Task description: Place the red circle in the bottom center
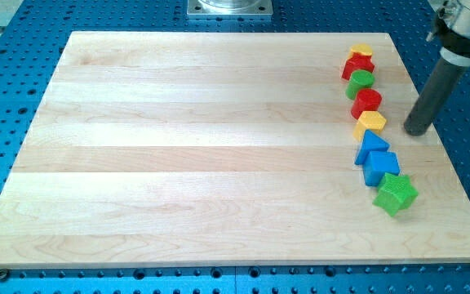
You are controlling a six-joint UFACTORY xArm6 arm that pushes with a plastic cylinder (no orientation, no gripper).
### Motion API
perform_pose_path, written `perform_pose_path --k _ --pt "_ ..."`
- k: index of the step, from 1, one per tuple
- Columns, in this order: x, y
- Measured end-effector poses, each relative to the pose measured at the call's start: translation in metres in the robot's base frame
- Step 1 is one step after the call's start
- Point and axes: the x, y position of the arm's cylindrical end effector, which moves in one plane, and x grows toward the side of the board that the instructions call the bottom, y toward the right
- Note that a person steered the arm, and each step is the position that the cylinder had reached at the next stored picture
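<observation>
my tip (415, 131) on table (219, 147), just right of yellow block (370, 123), not touching | red circle (367, 101) far right in block column, between green block (361, 80) and yellow block | no pincer fitted, state cannot tell
</observation>
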Motion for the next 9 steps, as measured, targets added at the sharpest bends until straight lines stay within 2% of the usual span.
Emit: perform_pose_path --k 2,3,4,5,7,9 --pt "-0.032 -0.018" --pt "-0.032 -0.085" --pt "-0.044 -0.183" --pt "-0.055 -0.191" --pt "-0.019 -0.262" --pt "0.13 -0.217"
